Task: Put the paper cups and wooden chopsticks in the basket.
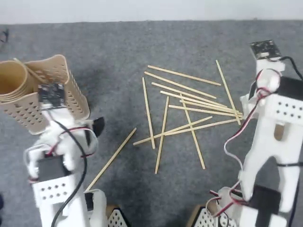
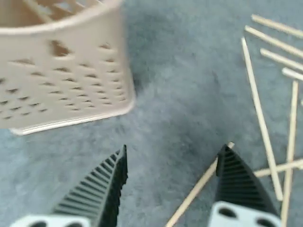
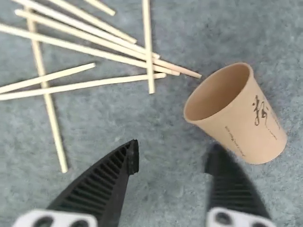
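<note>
The beige perforated basket (image 1: 64,90) stands at the table's far left, with stacked paper cups (image 1: 12,80) and a chopstick (image 1: 29,70) at its left end. Several wooden chopsticks (image 1: 189,101) lie scattered across the middle of the grey mat. One single chopstick (image 1: 111,158) lies apart, nearer the left arm. My left gripper (image 2: 173,158) hangs open above the mat, with the basket (image 2: 61,71) just ahead and that single chopstick (image 2: 196,189) by one fingertip. My right gripper (image 3: 173,158) is open over bare mat. A paper cup (image 3: 236,113) lies on its side just beyond one finger.
The white left arm (image 1: 52,175) stands at the front left and the white right arm (image 1: 277,142) at the right, with cables looped along both. Chopstick ends (image 3: 94,42) reach close to the fallen cup. Bare mat lies between the basket and the chopstick pile.
</note>
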`<state>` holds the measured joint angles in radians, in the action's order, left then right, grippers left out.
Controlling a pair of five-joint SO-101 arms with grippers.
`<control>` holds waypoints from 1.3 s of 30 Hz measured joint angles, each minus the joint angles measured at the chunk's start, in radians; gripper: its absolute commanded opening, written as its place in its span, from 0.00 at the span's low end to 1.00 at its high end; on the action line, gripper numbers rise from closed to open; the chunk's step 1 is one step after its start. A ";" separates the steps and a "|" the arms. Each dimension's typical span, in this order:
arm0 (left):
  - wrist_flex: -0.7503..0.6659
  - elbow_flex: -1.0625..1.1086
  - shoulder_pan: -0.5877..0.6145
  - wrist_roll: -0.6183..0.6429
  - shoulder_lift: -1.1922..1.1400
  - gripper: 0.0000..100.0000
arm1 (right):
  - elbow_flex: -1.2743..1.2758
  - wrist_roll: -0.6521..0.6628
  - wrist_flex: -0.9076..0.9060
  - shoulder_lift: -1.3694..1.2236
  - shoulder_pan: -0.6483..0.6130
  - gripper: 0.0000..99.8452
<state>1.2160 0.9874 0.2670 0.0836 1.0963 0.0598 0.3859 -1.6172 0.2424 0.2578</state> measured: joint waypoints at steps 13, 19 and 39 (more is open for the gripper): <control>-0.236 0.235 -0.117 0.000 -0.117 0.29 | -0.043 0.005 0.074 -0.143 0.063 0.20; -0.264 0.261 -0.115 0.000 -0.118 0.29 | -0.043 0.043 0.124 -0.250 0.064 0.08; -0.351 0.321 -0.115 0.000 -0.118 0.29 | -0.135 0.115 0.218 -0.488 0.150 0.01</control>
<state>0.8646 1.3080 0.1519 0.0836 0.9782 -0.0752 0.5010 -1.3993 -0.2455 0.4081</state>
